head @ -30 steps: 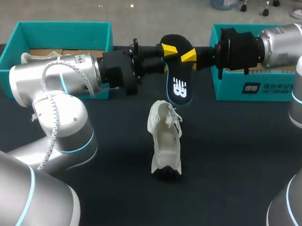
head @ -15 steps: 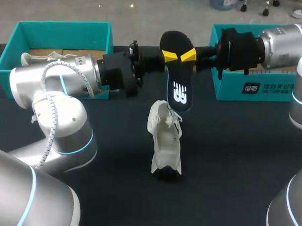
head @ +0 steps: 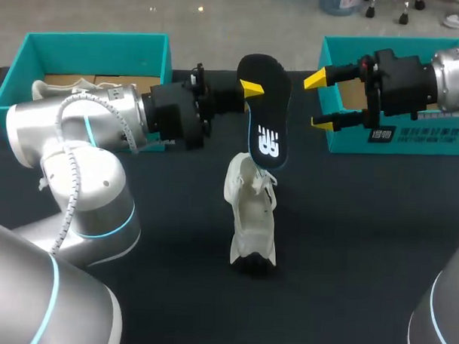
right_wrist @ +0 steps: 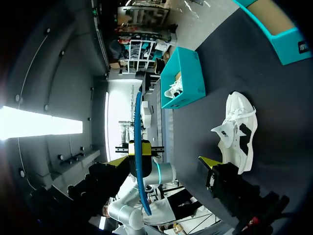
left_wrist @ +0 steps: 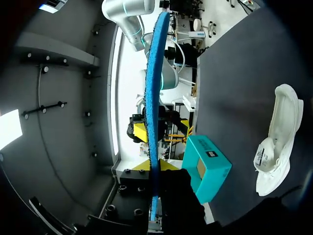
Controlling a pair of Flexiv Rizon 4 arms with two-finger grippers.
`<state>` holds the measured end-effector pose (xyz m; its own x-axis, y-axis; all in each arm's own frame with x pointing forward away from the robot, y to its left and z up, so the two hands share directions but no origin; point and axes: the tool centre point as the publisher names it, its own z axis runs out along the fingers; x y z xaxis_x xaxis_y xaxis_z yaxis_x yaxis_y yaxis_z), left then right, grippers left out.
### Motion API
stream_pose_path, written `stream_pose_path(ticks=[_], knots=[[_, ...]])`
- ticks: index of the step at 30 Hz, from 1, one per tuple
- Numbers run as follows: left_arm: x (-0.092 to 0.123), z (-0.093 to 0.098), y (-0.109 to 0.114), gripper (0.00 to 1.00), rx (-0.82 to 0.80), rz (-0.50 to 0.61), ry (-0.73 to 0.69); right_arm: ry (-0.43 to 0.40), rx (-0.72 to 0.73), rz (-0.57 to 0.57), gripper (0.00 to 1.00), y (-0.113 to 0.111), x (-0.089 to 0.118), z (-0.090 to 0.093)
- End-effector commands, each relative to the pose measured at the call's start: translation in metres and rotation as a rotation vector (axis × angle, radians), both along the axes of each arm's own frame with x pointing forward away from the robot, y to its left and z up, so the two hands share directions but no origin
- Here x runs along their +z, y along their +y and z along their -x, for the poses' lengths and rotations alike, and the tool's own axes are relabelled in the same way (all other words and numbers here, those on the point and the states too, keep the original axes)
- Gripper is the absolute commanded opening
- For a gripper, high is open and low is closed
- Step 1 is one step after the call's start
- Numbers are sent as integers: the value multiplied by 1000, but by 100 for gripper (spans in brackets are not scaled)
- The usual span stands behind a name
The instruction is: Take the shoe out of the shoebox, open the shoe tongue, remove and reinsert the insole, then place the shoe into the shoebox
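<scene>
So the left end effector (head: 246, 92) was clamped on the black foam insole (head: 266, 120), holding it upright in the air right above the white sneaker (head: 252, 210). The sneaker lay on the dark table (head: 348, 244), out of the teal cardboard shoebox (head: 381, 136). The right end effector (head: 319, 101) was spread wide near the insole, touching nothing.
</scene>
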<state>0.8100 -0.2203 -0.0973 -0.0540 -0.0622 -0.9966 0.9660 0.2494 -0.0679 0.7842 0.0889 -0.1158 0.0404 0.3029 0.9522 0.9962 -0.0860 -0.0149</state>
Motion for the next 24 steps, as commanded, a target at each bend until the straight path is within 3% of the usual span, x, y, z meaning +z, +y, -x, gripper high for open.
stream_pose_path(ticks=[1, 3, 24], knots=[[1, 3, 4, 0, 0, -3, 5, -15, -67, 63, 100, -33, 1, 20], [2, 3, 5, 0, 3, 2, 17, -8, -97, 94, 100, -44, -3, 25], [5, 3, 6, 0, 9, -2, 29, -8, -97, 94, 100, -44, -3, 25]])
